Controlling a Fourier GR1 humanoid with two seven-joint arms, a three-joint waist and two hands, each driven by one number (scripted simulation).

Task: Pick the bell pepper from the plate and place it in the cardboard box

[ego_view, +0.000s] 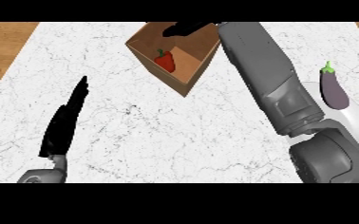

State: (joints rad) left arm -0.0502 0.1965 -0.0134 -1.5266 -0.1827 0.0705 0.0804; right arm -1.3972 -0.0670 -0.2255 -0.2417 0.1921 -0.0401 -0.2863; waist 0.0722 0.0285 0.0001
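Fingers (184, 28) of the right hand (188, 28) are stretched out and hold nothing; you see them above the far rim of the cardboard box (200, 71). Its grey forearm (270, 76) goes across the right part of the counter (140, 118). You find the red bell pepper (165, 61) inside the box, on the box floor, apart from the hand. The box stands near the far edge of the counter, about in the middle. You see the left hand (67, 121) near the left front part of the counter, its fingers straight and empty. At the right edge of the counter, a purple eggplant (334, 89) lies on the white plate (348, 118).
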